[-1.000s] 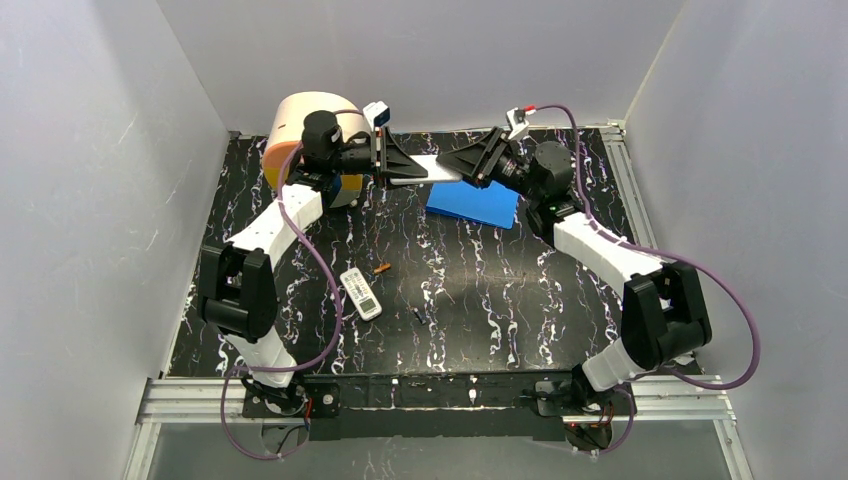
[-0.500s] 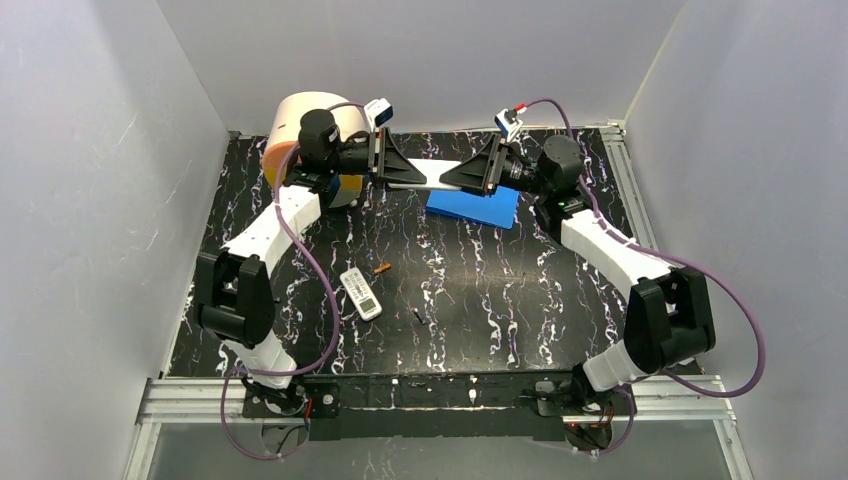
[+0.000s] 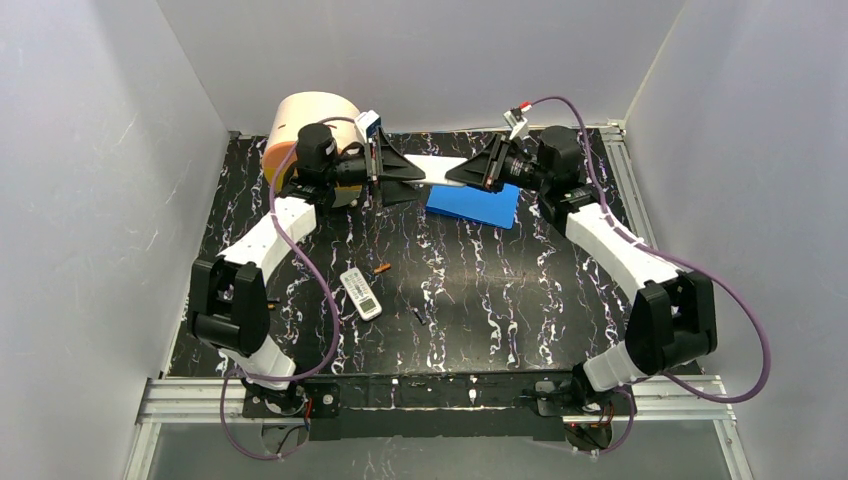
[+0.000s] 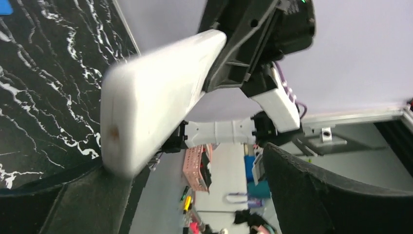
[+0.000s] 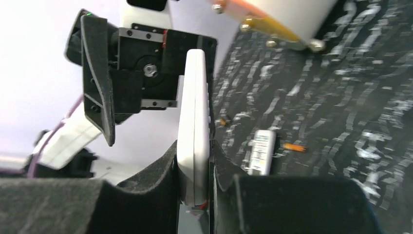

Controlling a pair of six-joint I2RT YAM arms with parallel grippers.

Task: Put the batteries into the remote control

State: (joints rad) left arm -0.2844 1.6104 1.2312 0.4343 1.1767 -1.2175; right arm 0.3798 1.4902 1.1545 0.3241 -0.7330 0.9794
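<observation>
- A round peach-coloured drum (image 3: 300, 118) stands at the far left end of the counter (image 3: 500, 290), just behind the wrist of the left pincer.
- The left pincer (image 3: 414, 182) is raised off the counter and points to the right. Its jaws are spread wide and clasp nothing. In its own wrist view the two fingers (image 4: 331, 195) sit far apart at the bottom corners.
- On the near side of the left pincer and well apart from it, a small remote (image 3: 361, 294) lies flat on the counter. An orange battery (image 3: 382, 268) rests just beside its right edge.
- A dark battery (image 3: 418, 315) lies loose on the counter a little further right. It is near the small remote and well apart from both pincers.
- The white remote (image 3: 435, 168) hangs in the air between the two pincers. Its left end reaches into the open gap of the left pincer, close to one finger. Whether it touches that finger I cannot tell.
- The right pincer (image 3: 452, 177) points left and is clamped on the right end of the white remote. Its fingers (image 5: 146, 180) press on either flat face, and the remote shows edge-on in the right wrist view.
- A flat blue board (image 3: 472, 203) lies on the counter directly beneath the right pincer.
</observation>
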